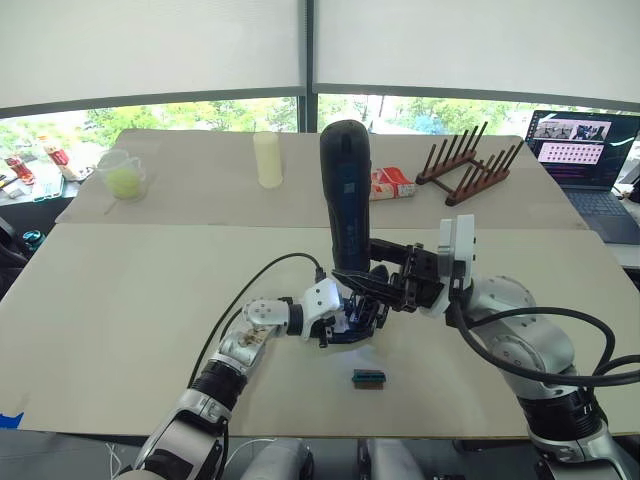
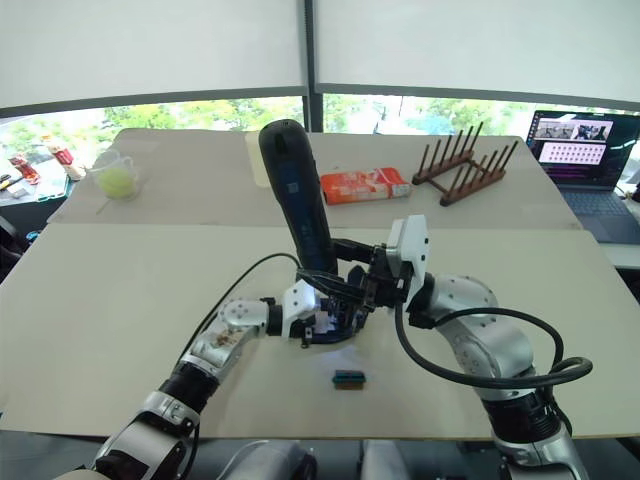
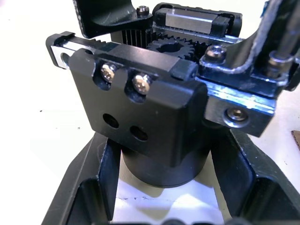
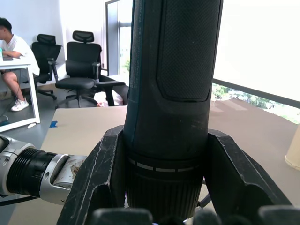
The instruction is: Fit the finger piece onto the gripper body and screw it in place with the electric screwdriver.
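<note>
Far left, at the back of the table [image 1: 120, 300]: a clear cup [image 1: 123, 174] holding something yellow-green. Further right, a pale cylinder [image 1: 267, 158].

Left gripper [image 1: 357, 318] sits at table centre, its two black fingers [image 3: 89, 187] closed around the round base of the gripper body [image 3: 140, 112]. The body stands on the table surface; two screws, two empty holes, a rack and a gear are visible on its upper part in the left wrist view.

Electric screwdriver [image 1: 346, 195] stands nearly upright directly above the gripper body, rounded end up, bluish panel on its side. Right gripper [image 1: 385, 285] is clamped on its lower barrel, one finger [image 4: 101, 173] on each side.

Finger piece: cannot be made out separately.

Just in front, a small green-and-brown block [image 1: 368, 378] lies on the table. Back right: red-and-white packet [image 1: 392, 184], wooden rack [image 1: 470, 165], open laptop [image 1: 585, 150].
</note>
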